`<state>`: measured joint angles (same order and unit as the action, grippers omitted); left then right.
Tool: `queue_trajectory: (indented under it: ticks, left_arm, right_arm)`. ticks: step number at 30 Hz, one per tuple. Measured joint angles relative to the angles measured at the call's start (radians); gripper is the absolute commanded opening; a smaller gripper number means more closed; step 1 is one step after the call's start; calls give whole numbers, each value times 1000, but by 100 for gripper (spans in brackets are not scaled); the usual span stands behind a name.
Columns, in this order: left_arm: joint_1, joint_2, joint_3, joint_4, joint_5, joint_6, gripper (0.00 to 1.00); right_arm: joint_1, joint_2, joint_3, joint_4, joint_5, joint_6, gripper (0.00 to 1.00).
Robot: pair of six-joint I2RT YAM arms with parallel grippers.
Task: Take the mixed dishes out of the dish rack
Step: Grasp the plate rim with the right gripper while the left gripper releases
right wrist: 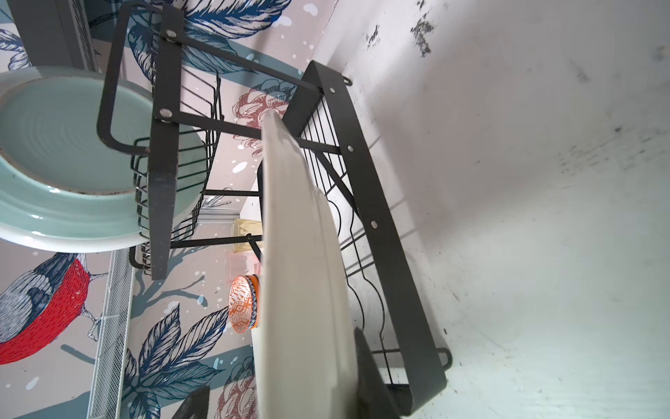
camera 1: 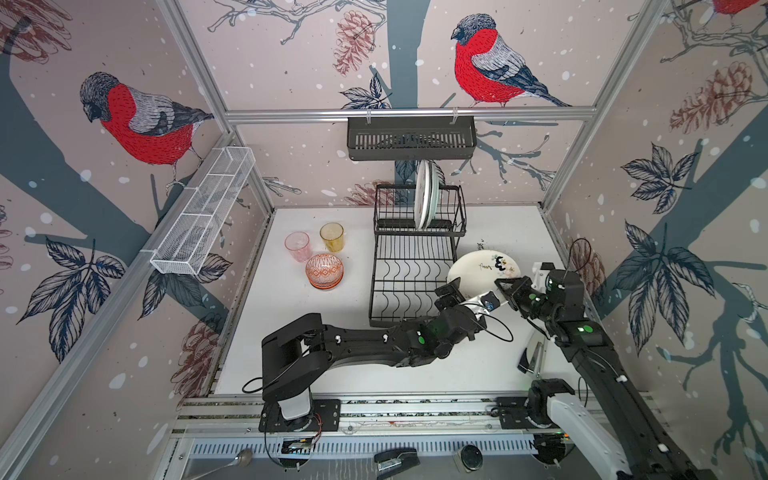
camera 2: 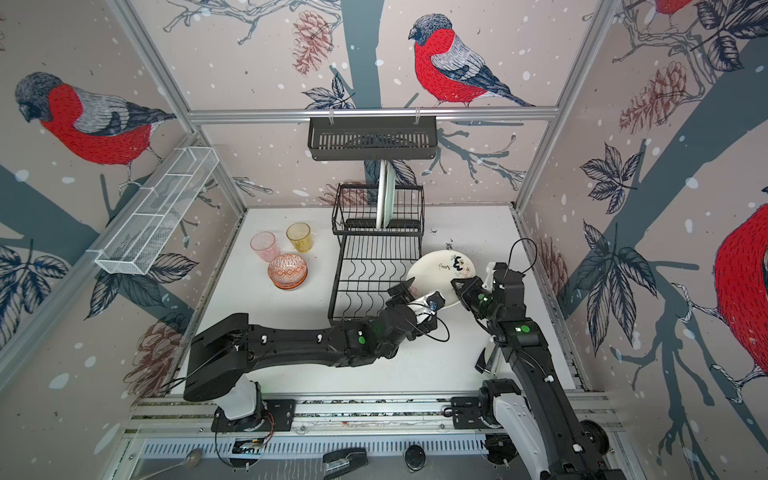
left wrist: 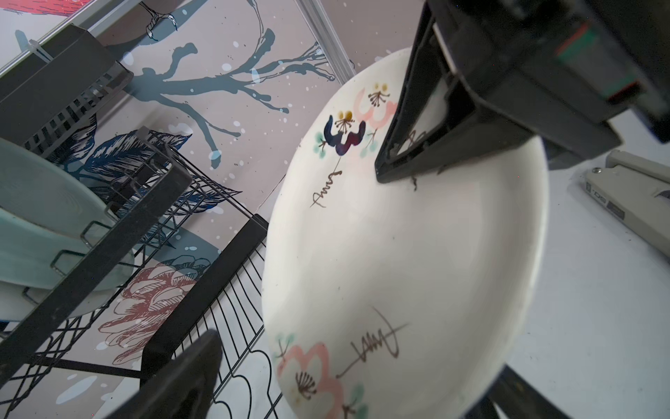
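The right claw [camera 1: 501, 286] is clamped on the rim of the cream flowered plate [camera 1: 478, 266], holding it tilted above the worktop [camera 1: 332, 353] just right of the dish rack [camera 1: 409, 286]. The left claw [camera 1: 468, 293] gapes wide, its fingers [camera 1: 451, 286] either side of the plate's near rim (gripping nothing). Two pale plates [camera 1: 427, 195] stand upright in the rack's raised basket.

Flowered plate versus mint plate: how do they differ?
The flowered plate is cream with painted blossoms; the mint plate is plain green. The flowered plate is tilted outside the dish rack, its rim in the right claw; the mint plate stands on edge in the rack, untouched. Both are round.
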<state>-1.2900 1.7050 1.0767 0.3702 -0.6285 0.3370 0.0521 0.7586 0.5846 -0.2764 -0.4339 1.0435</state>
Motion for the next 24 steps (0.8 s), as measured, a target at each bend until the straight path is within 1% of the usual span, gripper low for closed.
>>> queue_trajectory:
  ticks: [5, 12, 19, 24]
  left_arm:
    - [9, -30, -30, 6, 19, -18, 98]
    - [34, -116, -133, 18, 48, -38, 98]
    - [55, -211, -209, 23, 53, -55, 98]
    - [74, -265, -267, 26, 50, -79, 98]
  right_arm:
    - [-84, 5, -4, -10, -13, -26, 0]
    - [-257, 50, 11, -12, -63, -83, 0]
    - [-361, 117, 13, -10, -106, -132, 0]
    - [-437, 163, 39, -4, -110, -171, 0]
